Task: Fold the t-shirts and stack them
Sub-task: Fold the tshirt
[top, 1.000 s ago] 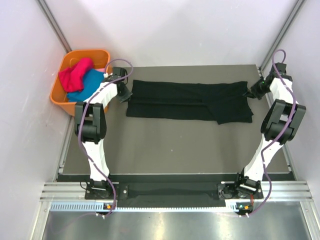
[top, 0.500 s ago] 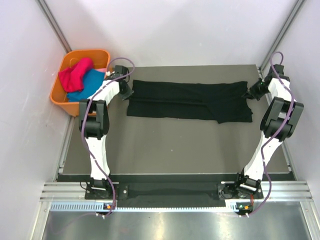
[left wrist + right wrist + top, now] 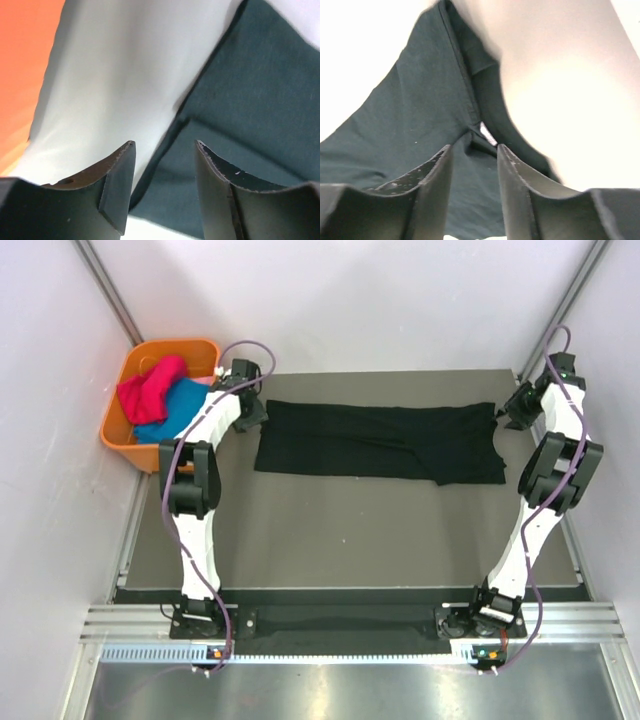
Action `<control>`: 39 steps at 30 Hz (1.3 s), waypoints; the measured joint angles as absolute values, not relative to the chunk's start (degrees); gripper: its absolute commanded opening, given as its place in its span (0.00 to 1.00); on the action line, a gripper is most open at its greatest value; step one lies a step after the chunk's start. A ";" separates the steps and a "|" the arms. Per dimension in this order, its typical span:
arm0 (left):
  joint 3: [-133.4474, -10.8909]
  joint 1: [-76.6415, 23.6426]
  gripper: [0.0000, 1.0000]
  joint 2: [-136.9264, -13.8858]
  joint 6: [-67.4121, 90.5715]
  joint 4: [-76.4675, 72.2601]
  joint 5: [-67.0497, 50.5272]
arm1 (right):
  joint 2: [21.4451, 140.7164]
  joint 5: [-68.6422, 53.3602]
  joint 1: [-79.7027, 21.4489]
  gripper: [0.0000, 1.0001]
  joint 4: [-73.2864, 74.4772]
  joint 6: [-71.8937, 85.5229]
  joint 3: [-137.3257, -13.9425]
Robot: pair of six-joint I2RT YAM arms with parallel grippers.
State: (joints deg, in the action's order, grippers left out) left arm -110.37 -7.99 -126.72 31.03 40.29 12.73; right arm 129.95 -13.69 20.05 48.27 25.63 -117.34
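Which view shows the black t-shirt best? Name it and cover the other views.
The top external view: the whole black t-shirt lies as a long folded strip across the table. The left wrist view shows only one blurred edge; the right wrist view shows only one end, with a small white tag.

Overhead view of my bench: the orange basket [image 3: 122, 443] stood off the far-left corner of the grey table [image 3: 350, 530], close to the white wall [image 3: 40, 540]; a slotted aluminium rail [image 3: 590, 625] ran along the table's near edge
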 measured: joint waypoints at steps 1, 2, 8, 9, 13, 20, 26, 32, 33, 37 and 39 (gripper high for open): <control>-109.38 -8.16 0.54 -125.49 30.92 40.75 12.75 | 129.75 -12.82 20.03 0.44 48.97 24.71 -118.19; -107.57 -8.43 0.53 -123.94 30.89 40.73 12.45 | 129.05 -11.64 19.90 0.45 49.15 23.75 -118.19; -90.56 -10.33 0.34 -109.34 31.29 37.47 6.63 | 118.89 -8.29 15.55 0.41 47.27 22.68 -106.30; -88.97 -10.72 0.29 -107.90 31.42 36.71 5.19 | 116.77 -8.03 13.47 0.34 45.74 23.22 -103.22; -88.51 -11.88 0.25 -108.77 31.46 33.34 -0.19 | 112.51 -6.83 1.72 0.19 41.91 25.65 -96.23; -90.59 -11.97 0.18 -117.84 30.17 32.51 -1.72 | 113.51 -1.65 -13.91 0.00 37.82 28.62 -94.74; -90.78 -11.77 0.15 -121.03 30.09 32.53 -1.65 | 117.23 4.12 -15.81 0.00 37.01 30.26 -94.65; -90.76 -11.79 0.13 -121.05 30.04 32.58 -0.47 | 118.69 7.27 -15.92 0.00 37.12 30.79 -92.31; -90.74 -11.81 0.13 -121.05 30.04 32.56 -0.34 | 118.69 7.53 -15.92 0.00 37.19 30.92 -92.12; -90.72 -11.79 0.13 -121.05 30.04 32.56 -0.12 | 118.76 8.62 -15.92 0.00 36.80 31.14 -91.85; -90.70 -11.79 0.13 -121.05 30.06 32.56 -0.08 | 118.89 9.45 -15.90 0.00 36.58 31.14 -91.92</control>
